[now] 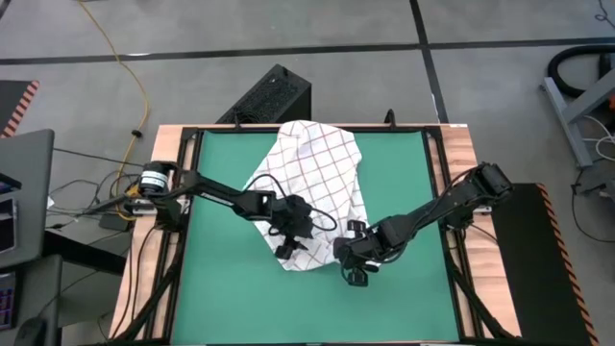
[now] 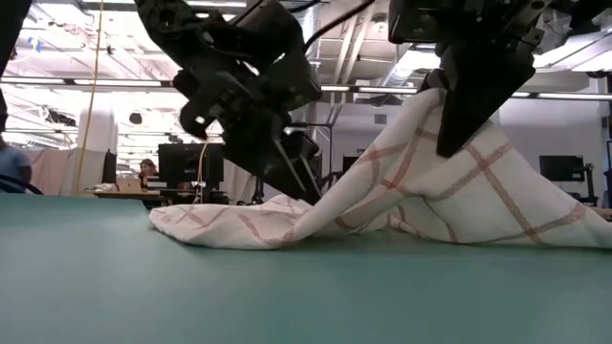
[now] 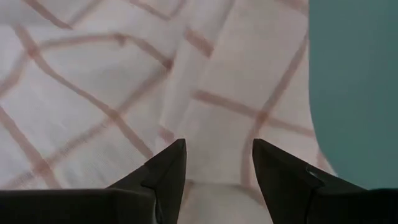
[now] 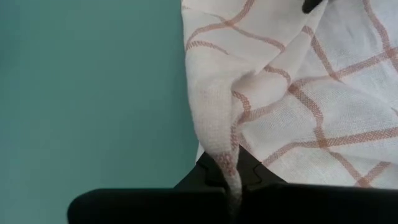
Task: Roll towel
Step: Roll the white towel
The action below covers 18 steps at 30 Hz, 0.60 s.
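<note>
I see the towel (image 1: 312, 183) lying crumpled across the middle of the green mat (image 1: 221, 298), reaching toward the mat's top edge in the high view. My right gripper (image 1: 354, 258), just right of centre, is pinched closed on the towel's lower right corner and lifts that fold off the mat. My left gripper (image 1: 288, 245) hovers at the towel's lower left edge, fingers (image 3: 165, 171) apart, holding nothing.

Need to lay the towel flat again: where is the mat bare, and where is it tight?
Bare green mat along the near edge and down the left side. Crowded mid-mat: towel, open left gripper over it, right gripper pinching its corner.
</note>
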Available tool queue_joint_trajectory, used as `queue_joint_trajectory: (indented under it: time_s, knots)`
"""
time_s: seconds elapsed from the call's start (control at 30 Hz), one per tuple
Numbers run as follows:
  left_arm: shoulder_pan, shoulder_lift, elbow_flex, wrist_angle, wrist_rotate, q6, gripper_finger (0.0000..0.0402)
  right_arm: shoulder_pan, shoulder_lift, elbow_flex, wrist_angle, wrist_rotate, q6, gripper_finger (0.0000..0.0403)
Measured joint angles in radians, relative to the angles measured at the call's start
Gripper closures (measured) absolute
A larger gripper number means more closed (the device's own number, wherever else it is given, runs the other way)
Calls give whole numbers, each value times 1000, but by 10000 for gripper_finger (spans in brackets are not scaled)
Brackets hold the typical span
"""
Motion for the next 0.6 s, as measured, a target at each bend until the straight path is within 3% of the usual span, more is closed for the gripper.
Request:
queue_joint_trajectory:
  time_s: [0.23, 0.6]
  knots:
    - [0, 15, 2, 9, -99, 16, 227, 0, 0, 0, 5, 0, 0, 394]
    - [0, 50, 3, -8, -50, 15, 227, 0, 0, 0, 10, -1, 0, 394]
